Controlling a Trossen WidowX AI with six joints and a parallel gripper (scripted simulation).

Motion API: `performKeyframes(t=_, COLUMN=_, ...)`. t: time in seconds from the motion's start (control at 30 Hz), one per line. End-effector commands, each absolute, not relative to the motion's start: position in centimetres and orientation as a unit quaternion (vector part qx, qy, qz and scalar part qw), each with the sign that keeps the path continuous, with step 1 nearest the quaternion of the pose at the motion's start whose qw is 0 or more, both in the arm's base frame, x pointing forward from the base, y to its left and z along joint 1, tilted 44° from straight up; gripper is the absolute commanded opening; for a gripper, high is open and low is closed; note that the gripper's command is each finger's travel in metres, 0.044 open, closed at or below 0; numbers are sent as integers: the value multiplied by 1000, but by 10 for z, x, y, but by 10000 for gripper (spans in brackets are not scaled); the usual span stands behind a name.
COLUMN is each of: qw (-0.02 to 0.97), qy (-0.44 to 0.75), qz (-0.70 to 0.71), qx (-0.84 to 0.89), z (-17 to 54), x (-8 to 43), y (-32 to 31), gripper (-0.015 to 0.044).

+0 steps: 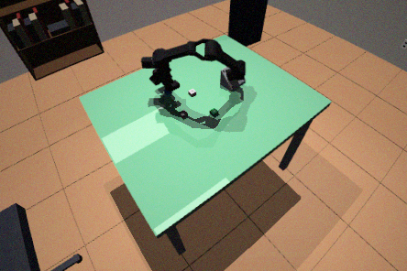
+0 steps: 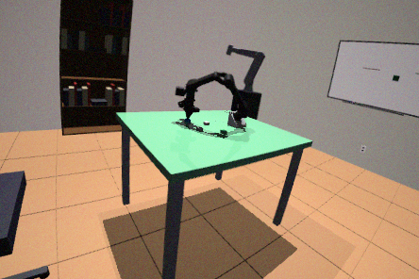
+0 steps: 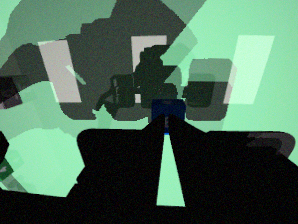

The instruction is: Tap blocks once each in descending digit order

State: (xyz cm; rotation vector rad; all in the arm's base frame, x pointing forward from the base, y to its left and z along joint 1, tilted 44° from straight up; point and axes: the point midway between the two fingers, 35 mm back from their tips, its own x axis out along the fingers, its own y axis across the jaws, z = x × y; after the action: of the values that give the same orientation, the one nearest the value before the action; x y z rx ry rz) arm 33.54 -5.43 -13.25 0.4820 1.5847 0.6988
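Observation:
My gripper (image 1: 170, 90) (image 2: 188, 116) (image 3: 166, 118) is shut, its tips together and pointing down just over the blue block (image 3: 168, 108), with nothing seen between them. The tips overlap the block's near part in the wrist view, so its digit cannot be read and contact cannot be told. The white block (image 1: 192, 92) (image 2: 206, 123) sits beside the gripper. The green block (image 1: 214, 112) (image 2: 224, 132) (image 3: 4, 170) and the grey block (image 1: 183, 114) (image 2: 200, 129) (image 3: 10, 92) sit further off in the arm's shadow. Their digits are not readable.
The green table (image 1: 257, 135) (image 2: 245, 150) bears the arm, whose base (image 1: 233, 81) (image 2: 237, 120) stands at the far side. The arm arches high over the white block. Its dark shadow and bright light patches lie on the table top. A bookcase (image 1: 69, 52) (image 2: 93, 117) stands behind.

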Motion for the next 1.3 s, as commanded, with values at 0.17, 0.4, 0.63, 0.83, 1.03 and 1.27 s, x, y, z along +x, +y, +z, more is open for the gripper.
performKeyframes(t=0.17, qw=620, qy=691, qz=303, qx=214, z=-113, x=338, y=-72, gripper=20)
performKeyframes(t=0.4, qw=621, qy=691, qz=302, qx=213, z=-79, x=347, y=-105, gripper=20)
performKeyframes(t=0.63, qw=620, qy=692, qz=302, qx=213, z=-54, x=349, y=-127, gripper=20)
performKeyframes(t=0.83, qw=619, qy=693, qz=300, qx=216, z=-41, x=337, y=-122, gripper=20)
performKeyframes(t=1.03, qw=616, qy=696, qz=294, qx=224, z=-8, x=296, y=-101, gripper=20)
performKeyframes(t=1.27, qw=617, qy=694, qz=301, qx=217, z=15, x=246, y=-75, gripper=20)
